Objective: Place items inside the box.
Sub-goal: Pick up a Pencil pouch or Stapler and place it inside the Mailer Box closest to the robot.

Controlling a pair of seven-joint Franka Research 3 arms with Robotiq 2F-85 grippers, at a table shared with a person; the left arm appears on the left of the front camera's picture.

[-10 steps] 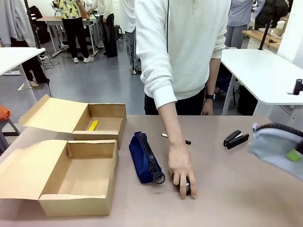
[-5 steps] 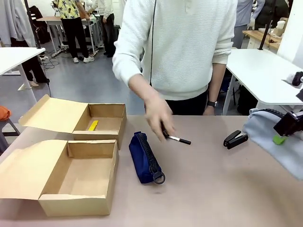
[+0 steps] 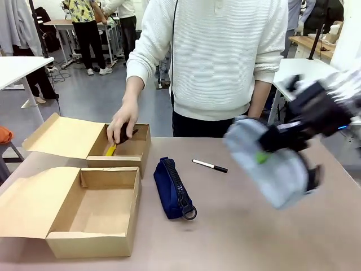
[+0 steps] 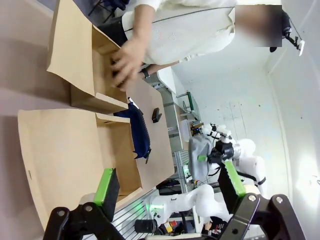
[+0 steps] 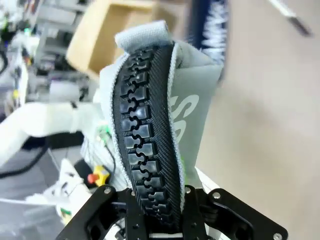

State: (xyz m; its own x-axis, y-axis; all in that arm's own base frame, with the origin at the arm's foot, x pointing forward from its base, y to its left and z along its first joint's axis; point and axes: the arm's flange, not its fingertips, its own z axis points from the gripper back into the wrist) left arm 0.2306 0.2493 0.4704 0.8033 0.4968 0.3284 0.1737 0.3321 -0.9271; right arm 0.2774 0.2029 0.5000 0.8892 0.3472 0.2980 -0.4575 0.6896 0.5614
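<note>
Front view first: what is your right gripper (image 3: 262, 153) doing?

Look to three o'clock. It hangs above the table (image 3: 242, 237), clamped on the grey pencil case (image 3: 276, 175), which is blurred there. Your right wrist view shows it sharper: the two fingers pinch the case about its middle, and its black zipper runs up the middle, facing the camera.

And your left gripper (image 4: 167, 182)?

In the left wrist view, its jaws stand apart with nothing between them. They point towards the near box (image 4: 65, 150).

Where do the boxes sit?

Both are on your left half of the table with their lids folded open. In the front view the near box is at about eight o'clock and the far box (image 3: 145, 144) is at about ten o'clock, just behind it. A yellow cutter (image 3: 111, 149) lies inside the far box.

Is the person at the far box?

Yes. The person's hand (image 3: 123, 125) is at its back rim, over the cutter, and it holds something small and dark. You cannot tell from these views what it is.

What lies loose on the table?

The navy case (image 3: 174, 188) lies near the middle, towards six o'clock. It is near the near box's right wall but apart from it. The marker (image 3: 210, 165) lies to the right of the navy case, towards two o'clock from it, and does not touch it.
</note>
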